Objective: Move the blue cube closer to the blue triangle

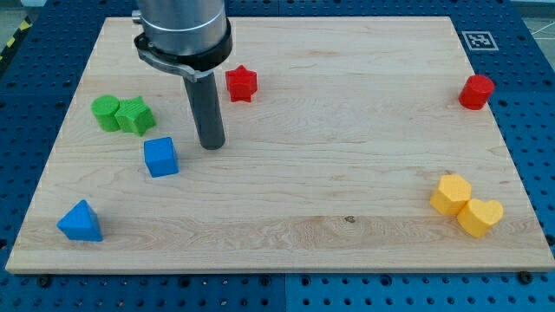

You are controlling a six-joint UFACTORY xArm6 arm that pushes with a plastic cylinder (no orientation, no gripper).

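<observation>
The blue cube (161,157) lies on the wooden board, left of centre. The blue triangle (80,221) lies near the board's bottom-left corner, well apart from the cube, down and to the view's left of it. My tip (211,145) rests on the board to the view's right of the blue cube and slightly above it, with a clear gap between them. The rod rises from the tip to the arm's dark body at the view's top.
Two green blocks (122,114) sit together above the blue cube. A red star (241,83) lies right of the rod. A red cylinder (476,91) is at the far right. Two yellow blocks (466,205) sit at the bottom right.
</observation>
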